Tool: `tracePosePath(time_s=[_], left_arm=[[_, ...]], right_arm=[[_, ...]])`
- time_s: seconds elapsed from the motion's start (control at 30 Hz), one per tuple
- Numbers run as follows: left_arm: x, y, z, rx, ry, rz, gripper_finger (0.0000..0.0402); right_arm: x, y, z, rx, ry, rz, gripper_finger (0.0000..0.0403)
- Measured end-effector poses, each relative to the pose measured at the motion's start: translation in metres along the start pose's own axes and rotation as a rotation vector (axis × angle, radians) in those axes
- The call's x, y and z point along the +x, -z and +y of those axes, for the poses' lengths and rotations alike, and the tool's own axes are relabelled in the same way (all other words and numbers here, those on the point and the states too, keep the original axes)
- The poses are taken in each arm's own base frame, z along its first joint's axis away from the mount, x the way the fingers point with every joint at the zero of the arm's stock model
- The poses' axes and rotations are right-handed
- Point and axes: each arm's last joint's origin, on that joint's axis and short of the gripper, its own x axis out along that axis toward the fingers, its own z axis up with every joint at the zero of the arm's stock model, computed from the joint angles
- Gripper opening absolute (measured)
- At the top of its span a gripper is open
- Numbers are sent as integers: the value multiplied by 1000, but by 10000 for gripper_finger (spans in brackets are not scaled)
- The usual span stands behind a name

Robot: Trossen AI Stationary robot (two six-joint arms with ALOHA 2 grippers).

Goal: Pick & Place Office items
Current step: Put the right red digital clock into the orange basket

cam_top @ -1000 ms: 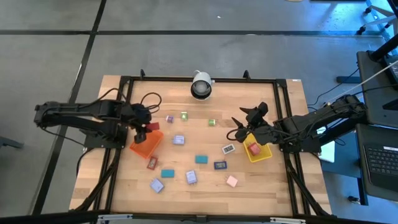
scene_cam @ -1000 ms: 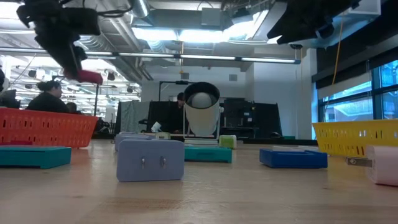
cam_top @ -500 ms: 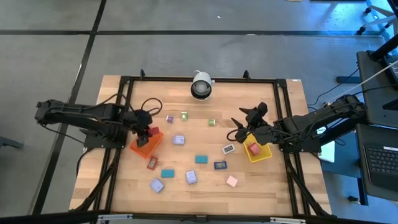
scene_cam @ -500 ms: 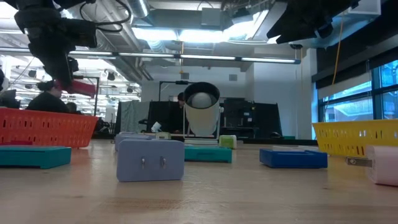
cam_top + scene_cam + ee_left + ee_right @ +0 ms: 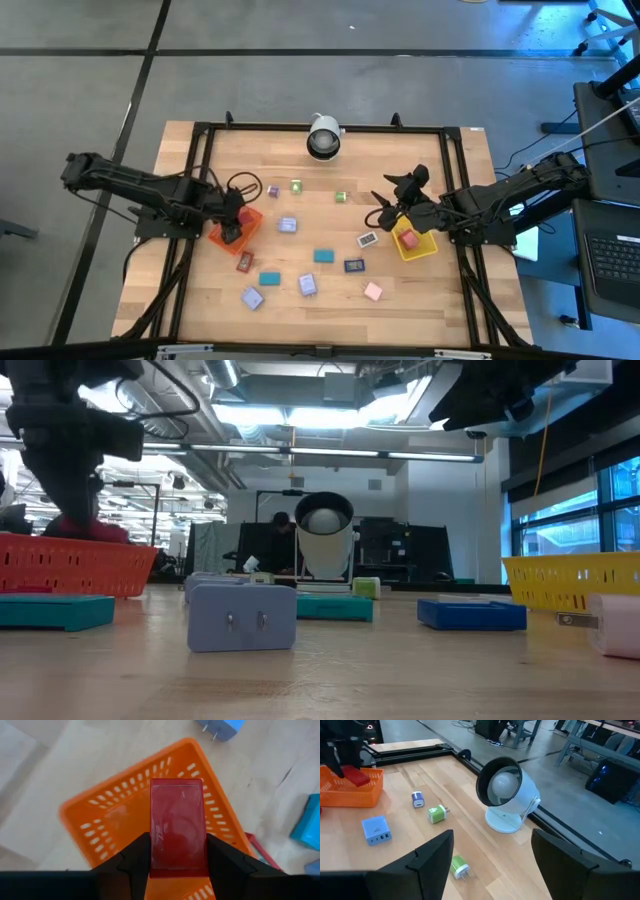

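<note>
Left gripper [image 5: 177, 865] is right over the orange tray [image 5: 105, 815], and its dark fingers [image 5: 135, 862] are clamped on a flat red block [image 5: 178, 832], a smooth, glossy rectangle with rounded corners. The tray is slotted plastic mesh, walls full of small oblong holes; the part of its floor showing in the left wrist view is bare. From above, that gripper [image 5: 232, 222] sits over the orange tray [image 5: 243, 240] at the table's left side. Over on the right, the right gripper [image 5: 388, 203] hangs beside the yellow tray [image 5: 425, 250], fingers [image 5: 432, 857] spread wide with nothing between them. The yellow tray is the same slotted basket style and holds one pink piece [image 5: 408, 239]. The rest of the office items lie scattered on the pale wooden table [image 5: 420, 300]: a teal block [image 5: 324, 256], another teal one [image 5: 269, 278], lavender plug-shaped blocks [image 5: 287, 225], a dark blue flat one [image 5: 354, 265], a pink square [image 5: 373, 291], small green plugs [image 5: 437, 813]. A round white fan-like device [image 5: 506, 795] stands at the table's far edge.
</note>
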Motion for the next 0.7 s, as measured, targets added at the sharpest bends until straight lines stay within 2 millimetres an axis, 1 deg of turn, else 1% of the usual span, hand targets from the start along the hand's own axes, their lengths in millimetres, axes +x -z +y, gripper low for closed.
tracePosePath(time_s=[0.1,0.27,0.5,0.7], left_arm=[[5,3,-1,4,13,3,155],[5,3,-2,-5,12,0,162],[6,3,-2,-44,-5,-8,156],[11,2,-3,-86,-31,26,162]], right_arm=[[0,0,0,0,0,0,268],[0,0,0,13,-5,2,268],[0,0,1,16,-34,15,268],[0,0,1,12,-34,15,268]])
